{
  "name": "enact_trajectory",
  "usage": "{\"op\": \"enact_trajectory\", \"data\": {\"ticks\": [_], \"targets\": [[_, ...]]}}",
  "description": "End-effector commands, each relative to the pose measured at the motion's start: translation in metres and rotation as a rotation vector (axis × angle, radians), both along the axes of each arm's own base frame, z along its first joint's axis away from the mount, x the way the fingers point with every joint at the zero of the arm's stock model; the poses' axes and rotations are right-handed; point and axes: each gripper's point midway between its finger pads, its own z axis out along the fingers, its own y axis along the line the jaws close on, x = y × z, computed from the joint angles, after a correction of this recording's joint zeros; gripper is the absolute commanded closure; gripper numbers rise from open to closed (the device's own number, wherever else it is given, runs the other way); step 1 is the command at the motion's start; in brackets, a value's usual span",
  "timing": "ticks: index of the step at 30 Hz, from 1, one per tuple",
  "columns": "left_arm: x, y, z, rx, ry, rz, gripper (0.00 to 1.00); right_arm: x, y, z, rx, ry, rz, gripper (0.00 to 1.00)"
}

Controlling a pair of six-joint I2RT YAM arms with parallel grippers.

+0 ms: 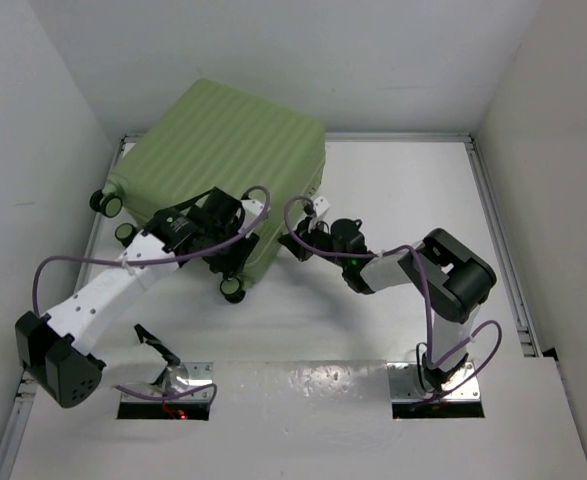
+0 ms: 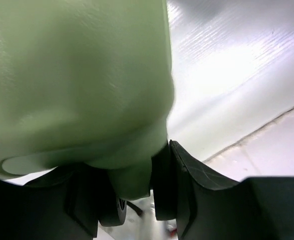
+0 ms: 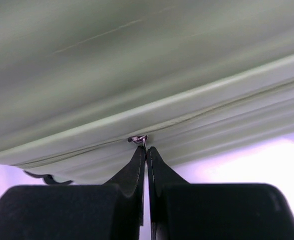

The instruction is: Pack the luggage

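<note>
A: When looking down from above, find the luggage [image 1: 223, 150] flat and shut at the far-left corner of the tabletop [image 1: 403, 190], wheels along its near-left side. Anything inside?

B: Cannot tell. Shell closed, so lining and contents hidden. Note the left tool [image 1: 231, 255] at its near edge, just beside a wheel [image 1: 231, 290], and the right tool [image 1: 298, 235] against its right side.

A: Now the left wrist view. Clamped?

B: Hard to say. Straddles a rounded lower corner of the shell, fingers [image 2: 187, 190] close on either side. Cannot tell whether pressing or merely beside.

A: And from the right wrist?

B: Pressed together, pinching the zipper pull [image 3: 137, 138] on the zipper seam [image 3: 212, 115] between the shell halves.

A: Zipper work, then, most likely. Closing or opening, not to be judged from this.

B: Next calls for drawing the pull along the seam, following its curve round the corner, with the shell braced against sliding.
</note>
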Motion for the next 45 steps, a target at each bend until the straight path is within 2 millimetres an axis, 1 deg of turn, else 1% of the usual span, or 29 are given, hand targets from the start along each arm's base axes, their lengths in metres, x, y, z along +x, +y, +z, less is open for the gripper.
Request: {"op": "enact_trajectory", "data": {"ticks": [1,2,3,4,5,6,8,10,16,17,20,23,24,25,27,29,30,32,33,35,36,37,38,39,41,42,43,44,45], "targets": [[-0.002,0.010,0.008,0.080,-0.163,-0.336,1.00,0.043,-0.025,0.042,0.037,-0.117,-0.145,1.00],[-0.010,0.013,0.013,0.076,-0.201,-0.379,1.00,0.048,-0.033,0.040,0.022,-0.115,-0.166,1.00],[-0.012,0.016,0.007,0.102,-0.214,-0.425,1.00,0.054,-0.042,0.037,0.011,-0.116,-0.190,1.00],[-0.014,0.019,0.010,0.112,-0.224,-0.445,1.00,0.055,-0.044,0.039,0.012,-0.119,-0.200,1.00],[-0.024,0.017,0.002,0.102,-0.204,-0.496,1.00,0.058,-0.049,0.036,-0.001,-0.117,-0.213,1.00],[-0.028,0.018,0.004,0.094,-0.223,-0.519,1.00,0.060,-0.052,0.034,-0.010,-0.119,-0.218,1.00],[-0.040,0.020,-0.002,0.104,-0.221,-0.613,1.00,0.065,-0.061,0.033,-0.029,-0.135,-0.234,1.00],[-0.047,0.024,0.001,0.131,-0.285,-0.709,1.00,0.070,-0.070,0.032,-0.036,-0.143,-0.250,1.00],[-0.070,0.051,-0.022,0.258,-0.275,-0.928,1.00,0.087,-0.085,0.033,-0.063,-0.183,-0.266,1.00],[-0.072,0.053,-0.019,0.270,-0.296,-0.956,1.00,0.090,-0.087,0.030,-0.071,-0.182,-0.268,1.00],[-0.078,0.065,-0.025,0.337,-0.337,-1.060,1.00,0.098,-0.096,0.027,-0.100,-0.201,-0.284,1.00],[-0.088,0.082,-0.034,0.408,-0.349,-1.130,1.00,0.100,-0.107,0.023,-0.123,-0.206,-0.302,1.00],[-0.090,0.087,-0.039,0.438,-0.351,-1.161,1.00,0.103,-0.115,0.022,-0.131,-0.206,-0.319,1.00],[-0.090,0.092,-0.037,0.461,-0.387,-1.153,1.00,0.100,-0.118,0.020,-0.140,-0.206,-0.317,1.00],[-0.091,0.098,-0.040,0.474,-0.391,-1.118,1.00,0.102,-0.131,0.022,-0.143,-0.204,-0.344,1.00],[-0.086,0.102,-0.040,0.489,-0.394,-1.047,1.00,0.097,-0.139,0.015,-0.160,-0.190,-0.348,1.00],[-0.084,0.100,-0.040,0.464,-0.386,-0.979,1.00,0.098,-0.145,0.016,-0.161,-0.191,-0.361,1.00],[-0.080,0.099,-0.040,0.443,-0.372,-0.909,1.00,0.094,-0.149,0.009,-0.174,-0.175,-0.364,1.00],[-0.075,0.093,-0.036,0.399,-0.371,-0.831,1.00,0.095,-0.154,0.009,-0.178,-0.173,-0.374,1.00],[-0.072,0.084,-0.026,0.348,-0.363,-0.784,1.00,0.096,-0.156,0.007,-0.181,-0.169,-0.378,1.00],[-0.069,0.078,-0.021,0.318,-0.363,-0.764,1.00,0.098,-0.157,0.008,-0.179,-0.173,-0.382,1.00],[-0.061,0.067,-0.008,0.267,-0.378,-0.713,1.00,0.099,-0.156,0.007,-0.180,-0.170,-0.377,1.00],[-0.059,0.058,-0.002,0.225,-0.382,-0.707,1.00,0.101,-0.158,0.005,-0.184,-0.160,-0.385,1.00],[-0.055,0.050,0.004,0.198,-0.385,-0.696,1.00,0.105,-0.159,0.009,-0.181,-0.168,-0.391,1.00],[-0.044,0.031,0.021,0.122,-0.373,-0.666,1.00,0.110,-0.161,0.007,-0.184,-0.166,-0.399,1.00],[-0.041,0.022,0.034,0.068,-0.384,-0.655,1.00,0.115,-0.168,0.006,-0.190,-0.164,-0.415,1.00],[-0.039,0.021,0.030,0.074,-0.361,-0.658,1.00,0.118,-0.170,0.005,-0.193,-0.159,-0.422,1.00],[-0.034,0.014,0.040,0.033,-0.373,-0.644,1.00,0.121,-0.174,0.007,-0.194,-0.166,-0.434,1.00],[-0.033,0.010,0.038,0.024,-0.348,-0.640,1.00,0.124,-0.183,0.005,-0.197,-0.162,-0.452,1.00]]}}
